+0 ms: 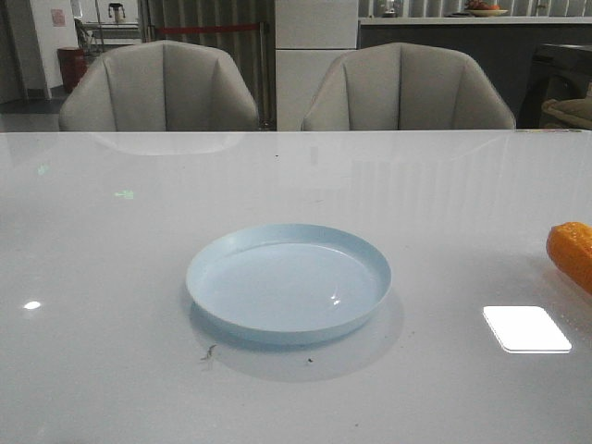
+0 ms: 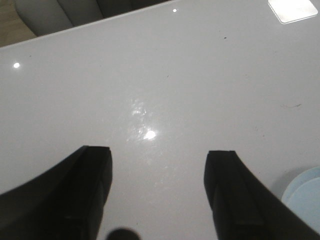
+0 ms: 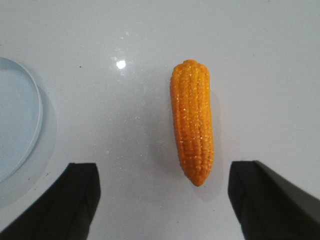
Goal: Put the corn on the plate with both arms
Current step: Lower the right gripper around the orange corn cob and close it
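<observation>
The right pincer (image 3: 162, 200) hangs wide open and empty above the corn (image 3: 192, 127), which lies flat on the worktop (image 1: 111, 231) between its fingers, well right of the plate (image 1: 289, 282). The left pincer (image 2: 157, 187) is also spread and empty, high above bare table, well left of the plate. The pickup has not started; next, the right pincer should lower and close across the cob.

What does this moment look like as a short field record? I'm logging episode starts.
corn: lying on the table, right of the plate, untouched
plate: centre of table, nothing on it
left gripper: jaws open over bare table
right gripper: jaws open, above the corn
task status: corn not yet on plate
</observation>
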`<control>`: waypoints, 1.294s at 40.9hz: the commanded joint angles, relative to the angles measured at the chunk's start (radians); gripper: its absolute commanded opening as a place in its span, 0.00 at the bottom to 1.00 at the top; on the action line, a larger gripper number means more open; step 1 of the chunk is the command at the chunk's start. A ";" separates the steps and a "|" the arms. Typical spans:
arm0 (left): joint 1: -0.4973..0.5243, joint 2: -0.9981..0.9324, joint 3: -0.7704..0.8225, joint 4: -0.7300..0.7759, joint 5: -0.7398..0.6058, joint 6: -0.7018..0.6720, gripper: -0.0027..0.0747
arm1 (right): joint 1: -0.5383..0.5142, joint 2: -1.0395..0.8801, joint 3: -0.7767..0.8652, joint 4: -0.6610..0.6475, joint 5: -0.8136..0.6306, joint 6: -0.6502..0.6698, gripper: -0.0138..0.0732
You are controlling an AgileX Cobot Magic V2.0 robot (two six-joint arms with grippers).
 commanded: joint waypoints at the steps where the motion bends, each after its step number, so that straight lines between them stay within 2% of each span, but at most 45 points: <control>1: 0.031 -0.132 0.147 0.009 -0.161 -0.067 0.62 | -0.004 0.028 -0.091 -0.020 -0.007 -0.004 0.88; 10: 0.113 -0.359 0.539 0.013 -0.309 -0.087 0.62 | -0.004 0.199 -0.261 -0.068 0.125 -0.004 0.88; 20: 0.154 -0.551 0.751 0.006 -0.327 -0.087 0.62 | -0.004 0.430 -0.401 -0.104 0.214 -0.004 0.88; 34: 0.154 -0.636 0.788 0.006 -0.291 -0.087 0.62 | -0.004 0.675 -0.517 -0.104 0.263 -0.005 0.88; 53: 0.154 -0.636 0.788 -0.038 -0.281 -0.087 0.62 | -0.004 0.779 -0.540 -0.133 0.247 -0.005 0.88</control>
